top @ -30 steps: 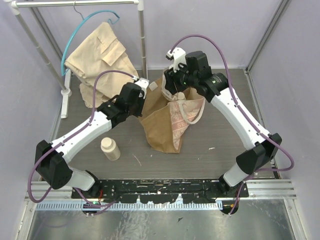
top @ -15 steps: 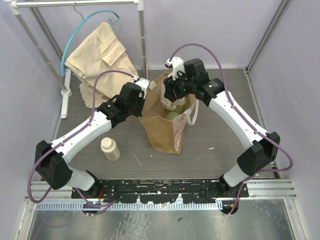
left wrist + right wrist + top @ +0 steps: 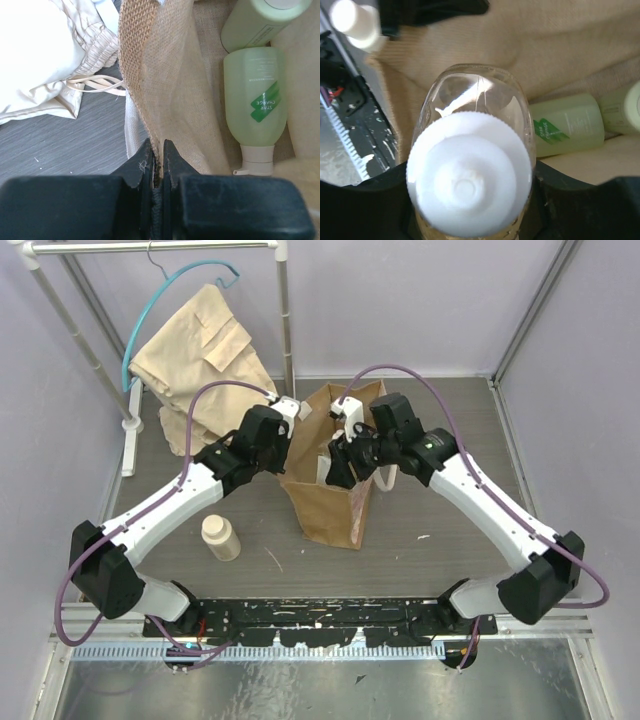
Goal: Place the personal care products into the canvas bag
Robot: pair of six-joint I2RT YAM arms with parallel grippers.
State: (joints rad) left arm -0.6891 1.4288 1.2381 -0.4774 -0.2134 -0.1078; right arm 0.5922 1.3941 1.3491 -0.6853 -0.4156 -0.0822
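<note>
The canvas bag (image 3: pixel 325 502) stands at mid-table with its mouth open. My left gripper (image 3: pixel 284 452) is shut on the bag's left rim (image 3: pixel 145 60) and holds it open. My right gripper (image 3: pixel 345 462) is down in the bag's mouth, shut on the amber white-capped bottle (image 3: pixel 469 187). Inside the bag lie the rounder green bottle with the cream top (image 3: pixel 256 107) and the green cylinder (image 3: pixel 260 20); both also show in the right wrist view (image 3: pixel 565 125) (image 3: pixel 620 114). The cream bottle (image 3: pixel 221 537) stands on the table left of the bag.
A beige folded garment (image 3: pixel 200 345) hangs from a teal hanger on a white rack (image 3: pixel 285 310) at the back left; the rack's foot (image 3: pixel 130 440) lies on the table. A metal rail (image 3: pixel 320 615) runs along the near edge.
My right gripper has come down and toward me with the amber bottle, from above the bag's back rim into its mouth. The left gripper has kept its hold on the rim.
</note>
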